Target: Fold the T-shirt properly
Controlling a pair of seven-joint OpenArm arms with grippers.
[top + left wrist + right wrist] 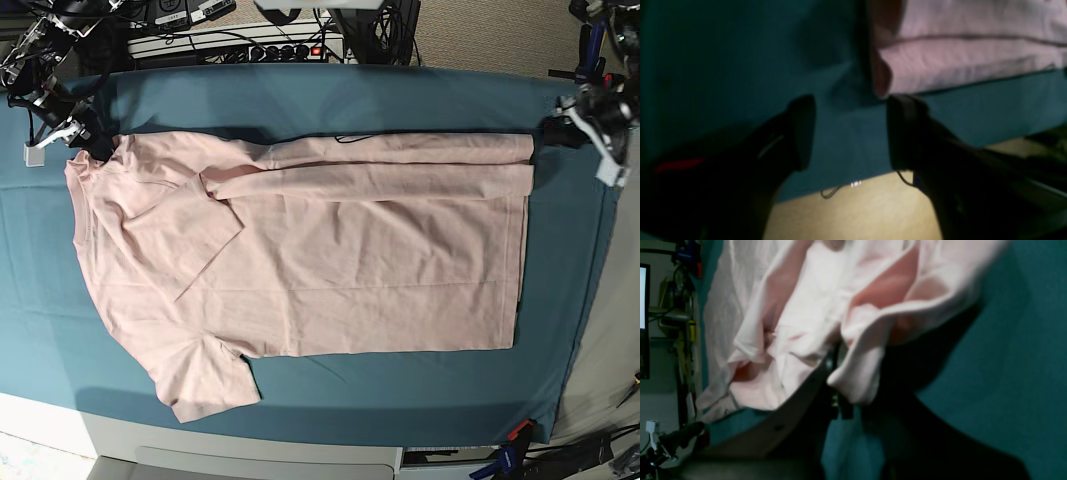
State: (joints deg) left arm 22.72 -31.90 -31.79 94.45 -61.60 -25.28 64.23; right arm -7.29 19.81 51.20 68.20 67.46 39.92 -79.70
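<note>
Your right pincer (835, 373) pinches the pink T-shirt's (330, 260) collar corner at ten o'clock, while your left pincer (850, 130) sits spread beside its hem at two o'clock.

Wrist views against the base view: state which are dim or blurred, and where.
Left wrist view: dim and soft; the left gripper is a near-black silhouette, open beside the T-shirt hem. Right wrist view: smeared, cloth bunched close to the lens, dark shadow below; the right gripper's state is unreadable. Base view: evenly lit, sharp, teal table cloth showing faint shadows.
</note>
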